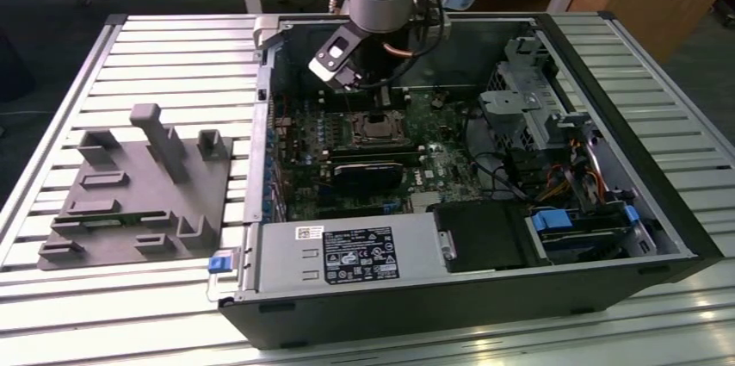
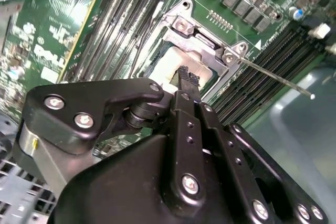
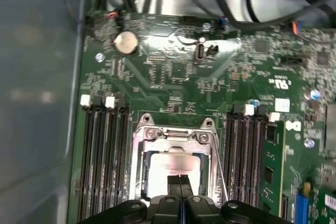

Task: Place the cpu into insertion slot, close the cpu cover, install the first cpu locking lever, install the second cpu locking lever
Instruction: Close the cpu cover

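The cpu (image 3: 170,165) shows its dull silver top inside the insertion slot (image 1: 373,128) on the green board. The cpu cover (image 3: 140,156), a thin silver frame, lies around it with the cpu top showing through its window (image 2: 170,62). My gripper (image 3: 180,181) hangs just over the cpu's near edge, with the black fingertips (image 2: 185,75) shut together and nothing between them. I cannot tell if they touch the cpu. A thin metal locking lever (image 2: 273,78) runs out from the socket's corner across the memory slots. Its wire (image 3: 219,169) runs along one side of the cover.
Long black memory slots (image 3: 105,156) flank the socket on both sides. A black card (image 1: 370,174) lies in front of the socket, with cables (image 1: 505,172) and drive bays at the exterior view's right. The case walls (image 1: 262,125) enclose the board. A grey fixture (image 1: 138,189) sits outside on the slatted table.
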Available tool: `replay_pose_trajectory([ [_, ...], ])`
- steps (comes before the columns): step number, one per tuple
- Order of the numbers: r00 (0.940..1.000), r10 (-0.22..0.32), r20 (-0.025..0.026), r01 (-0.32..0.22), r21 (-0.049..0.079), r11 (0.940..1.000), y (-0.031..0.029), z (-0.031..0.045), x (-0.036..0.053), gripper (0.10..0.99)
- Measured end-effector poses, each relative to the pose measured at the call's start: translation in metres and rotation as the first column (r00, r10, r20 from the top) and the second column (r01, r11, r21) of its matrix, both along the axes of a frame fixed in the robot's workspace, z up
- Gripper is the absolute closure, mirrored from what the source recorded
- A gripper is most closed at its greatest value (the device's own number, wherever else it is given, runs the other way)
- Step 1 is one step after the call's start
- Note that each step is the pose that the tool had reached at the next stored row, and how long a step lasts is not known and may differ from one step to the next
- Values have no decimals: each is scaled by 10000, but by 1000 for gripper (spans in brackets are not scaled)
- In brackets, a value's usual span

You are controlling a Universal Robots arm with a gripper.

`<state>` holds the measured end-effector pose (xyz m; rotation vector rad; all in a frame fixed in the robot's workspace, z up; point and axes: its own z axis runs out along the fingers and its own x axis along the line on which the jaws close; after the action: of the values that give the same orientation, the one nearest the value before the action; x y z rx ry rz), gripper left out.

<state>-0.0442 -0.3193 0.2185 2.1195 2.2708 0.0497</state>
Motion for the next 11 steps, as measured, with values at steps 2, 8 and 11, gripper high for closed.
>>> replay_pose_trajectory([
  [2,9994,360,0,-360,0,9994,0,0,0,980],
  [8,9894,1451,0,-1451,0,9894,0,-1,0,980],
  [11,9801,1983,0,-1983,0,9801,0,-1,0,980],
])
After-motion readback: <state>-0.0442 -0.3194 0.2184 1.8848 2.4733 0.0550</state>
